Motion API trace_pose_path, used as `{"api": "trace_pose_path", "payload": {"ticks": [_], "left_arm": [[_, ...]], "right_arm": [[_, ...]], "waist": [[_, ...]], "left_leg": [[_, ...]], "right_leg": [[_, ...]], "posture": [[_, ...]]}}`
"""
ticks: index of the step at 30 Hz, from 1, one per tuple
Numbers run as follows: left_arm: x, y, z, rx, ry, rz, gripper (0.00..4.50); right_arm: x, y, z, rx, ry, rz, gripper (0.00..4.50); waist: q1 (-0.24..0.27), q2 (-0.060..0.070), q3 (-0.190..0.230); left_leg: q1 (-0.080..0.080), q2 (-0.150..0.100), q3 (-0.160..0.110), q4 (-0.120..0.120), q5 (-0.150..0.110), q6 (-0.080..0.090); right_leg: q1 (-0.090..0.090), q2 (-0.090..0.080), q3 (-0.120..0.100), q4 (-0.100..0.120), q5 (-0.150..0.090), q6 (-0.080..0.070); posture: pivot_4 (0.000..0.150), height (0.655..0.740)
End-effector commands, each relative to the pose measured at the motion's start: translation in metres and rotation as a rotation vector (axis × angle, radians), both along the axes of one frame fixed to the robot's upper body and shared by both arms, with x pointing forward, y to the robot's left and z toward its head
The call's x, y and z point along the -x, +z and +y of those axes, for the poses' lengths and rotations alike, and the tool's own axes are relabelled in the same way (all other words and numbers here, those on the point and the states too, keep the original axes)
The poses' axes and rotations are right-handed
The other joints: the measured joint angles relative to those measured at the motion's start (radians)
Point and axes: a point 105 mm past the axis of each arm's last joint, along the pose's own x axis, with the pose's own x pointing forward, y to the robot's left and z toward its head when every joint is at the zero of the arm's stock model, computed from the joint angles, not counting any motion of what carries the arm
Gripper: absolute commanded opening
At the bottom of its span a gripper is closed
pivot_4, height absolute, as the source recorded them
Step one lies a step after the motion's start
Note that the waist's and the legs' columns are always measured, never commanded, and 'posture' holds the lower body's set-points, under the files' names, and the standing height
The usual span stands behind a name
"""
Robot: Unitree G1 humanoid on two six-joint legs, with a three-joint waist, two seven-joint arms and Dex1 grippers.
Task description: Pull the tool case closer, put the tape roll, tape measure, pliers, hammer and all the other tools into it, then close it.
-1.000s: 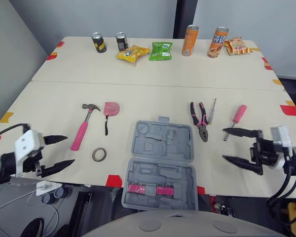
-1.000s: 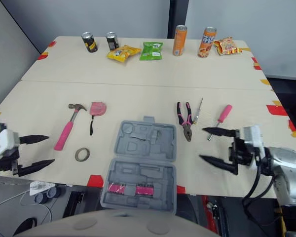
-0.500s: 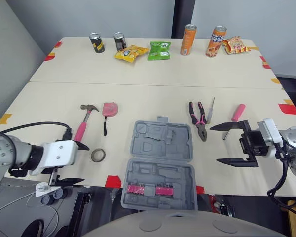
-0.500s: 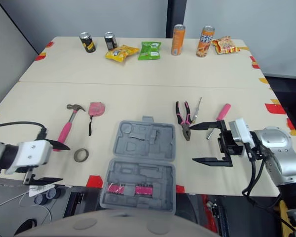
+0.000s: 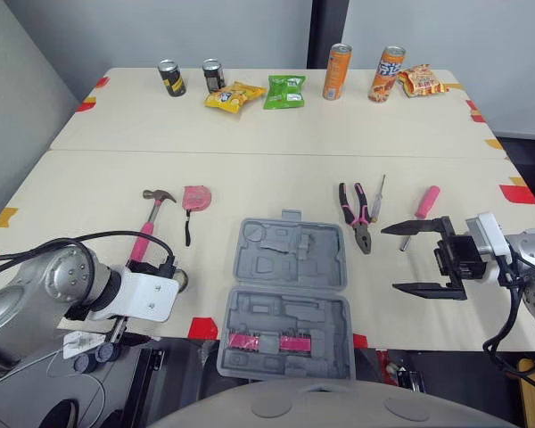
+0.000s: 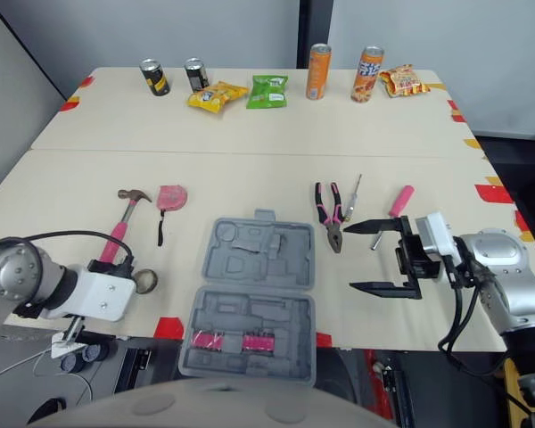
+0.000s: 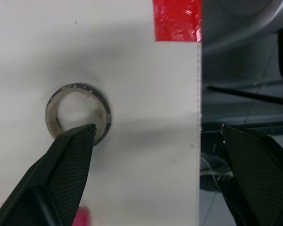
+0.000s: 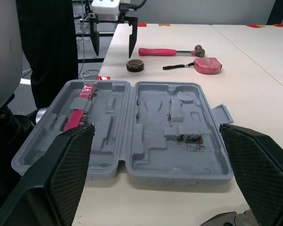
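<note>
The grey tool case point(image 5: 290, 294) lies open at the table's front edge, with pink bits in its near half. The tape roll point(image 7: 78, 115) lies to its left. My left gripper point(image 7: 158, 129) hangs open above the roll, pointing down; one finger tip is over the ring's rim, the other past the table edge. Behind the roll lie the pink-handled hammer point(image 5: 147, 230) and the pink tape measure point(image 5: 196, 197). The pliers point(image 5: 357, 217), a thin screwdriver point(image 5: 376, 198) and a pink-handled screwdriver point(image 5: 421, 209) lie right of the case. My right gripper point(image 5: 390, 259) is open and empty, low over the table, pointing at the case.
Along the far edge stand two dark cans point(image 5: 169, 78), two orange cans point(image 5: 337, 71) and snack bags point(image 5: 235, 95). Red tape marks point(image 5: 205, 327) line the front edge on both sides of the case. Cables and a power strip point(image 5: 89, 343) lie below the table edge.
My left arm has swung in from the left and turned its gripper down over the tape roll. The right gripper moved left toward the case a second ago, then held still.
</note>
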Motion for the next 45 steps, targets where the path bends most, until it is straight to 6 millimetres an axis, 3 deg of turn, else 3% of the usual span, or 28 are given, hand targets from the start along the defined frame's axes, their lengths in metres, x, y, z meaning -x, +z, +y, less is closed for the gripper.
{"api": "trace_pose_path", "payload": {"ticks": [1, 16, 17, 22, 27, 29, 35, 45], "left_arm": [[-0.010, 0.002, -0.004, -0.045, -0.012, -0.054, 4.50], [-0.017, -0.020, -0.009, -0.098, -0.029, -0.054, 4.50], [-0.020, -0.023, -0.008, -0.105, -0.036, -0.070, 3.97], [-0.029, -0.026, -0.009, -0.109, -0.047, -0.097, 2.29], [-0.033, -0.027, -0.005, -0.118, -0.050, -0.107, 0.53], [-0.034, -0.027, -0.005, -0.112, -0.046, -0.112, 0.02], [-0.039, -0.017, -0.005, -0.056, -0.009, -0.135, 0.02], [-0.071, 0.036, -0.043, 0.303, 0.104, -0.228, 0.02]], "right_arm": [[0.007, 0.008, -0.002, 0.001, 0.070, -0.024, 4.49], [0.007, 0.008, -0.002, -0.009, 0.064, -0.031, 4.49], [0.007, 0.008, -0.002, -0.010, 0.063, -0.031, 4.50], [0.006, 0.009, -0.002, -0.012, 0.063, -0.033, 4.50], [0.005, 0.010, -0.003, -0.009, 0.060, -0.034, 4.50], [0.005, 0.010, -0.003, -0.010, 0.058, -0.034, 4.50], [0.006, 0.010, -0.003, -0.015, 0.056, -0.037, 4.50], [0.005, 0.010, -0.004, -0.023, 0.044, -0.040, 4.50]], "waist": [[0.000, 0.000, 0.000], [0.005, 0.000, 0.000], [0.006, 0.000, 0.000], [0.024, 0.014, -0.008], [0.036, 0.019, -0.012], [0.035, 0.020, -0.012], [0.034, 0.022, -0.013], [0.022, 0.017, -0.012]], "left_leg": [[0.000, 0.000, 0.000, 0.000, 0.000, 0.000], [0.000, -0.001, 0.000, 0.001, 0.000, 0.000], [0.000, -0.001, 0.000, 0.001, 0.000, 0.000], [0.000, -0.002, 0.001, 0.000, 0.000, 0.001], [0.000, -0.002, 0.001, 0.000, 0.001, 0.003], [0.000, -0.002, 0.001, 0.000, 0.001, 0.004], [0.000, -0.002, 0.001, 0.000, 0.001, 0.004], [-0.007, -0.004, -0.002, 0.003, 0.002, 0.004]], "right_leg": [[0.000, 0.000, 0.000, 0.000, 0.000, 0.000], [0.000, 0.000, 0.000, 0.001, 0.000, 0.000], [0.000, 0.000, 0.000, 0.001, 0.000, 0.000], [0.001, -0.002, 0.002, 0.001, 0.000, 0.000], [0.001, -0.002, 0.002, 0.001, 0.000, 0.000], [0.001, -0.002, 0.002, 0.001, 0.000, 0.000], [0.001, -0.002, 0.001, 0.001, 0.000, 0.001], [-0.005, -0.001, -0.001, 0.004, 0.001, 0.002]], "posture": [[0.150, 0.7400], [0.150, 0.7400], [0.150, 0.7400], [0.150, 0.7400], [0.150, 0.7400], [0.150, 0.7400], [0.150, 0.7400], [0.150, 0.7400]]}}
